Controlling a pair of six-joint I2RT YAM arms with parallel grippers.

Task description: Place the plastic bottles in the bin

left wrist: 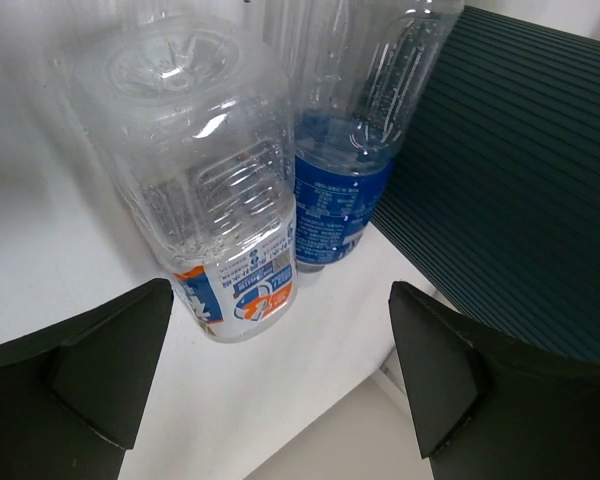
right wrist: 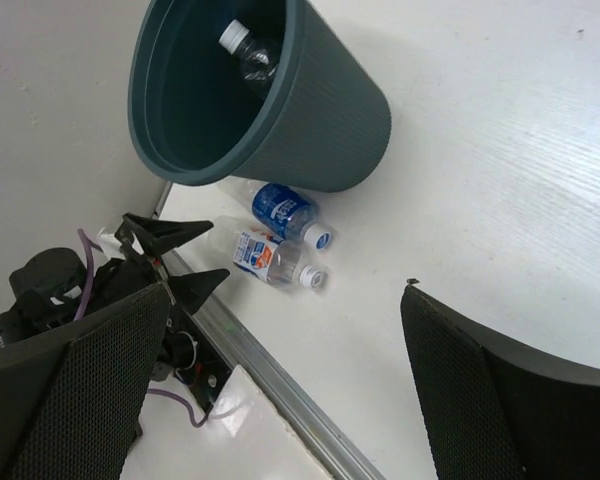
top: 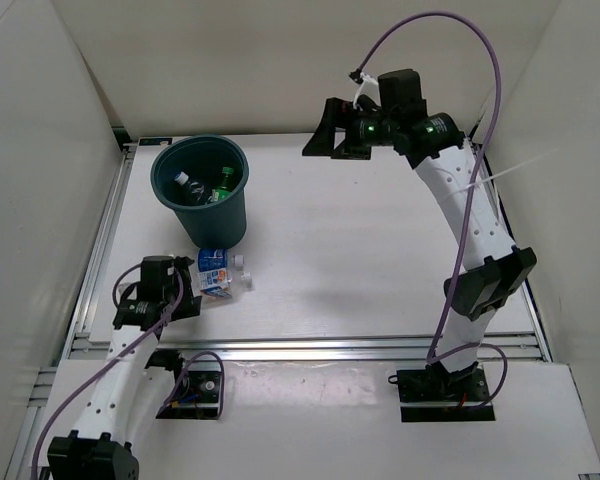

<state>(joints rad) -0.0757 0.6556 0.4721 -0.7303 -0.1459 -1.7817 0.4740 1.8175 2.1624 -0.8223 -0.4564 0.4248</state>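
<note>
The left claw (top: 188,290) is standing fully open and gripping nothing near the bench's left edge. It is facing two plastic bottles lying side by side, the orange-labelled bottle (left wrist: 210,200) and the blue-labelled bottle (left wrist: 345,190), the latter just beside the wall of the bin (top: 215,225), which is sitting toward the far left corner and holding a green bottle (top: 223,184) and a clear bottle (top: 188,185). In my judgement, a closing claw is risking catching both bottles, squeezing one out sideways, or knocking the bin. The right claw (top: 318,135) is hanging wide open and empty above the back middle of the bench.
</note>
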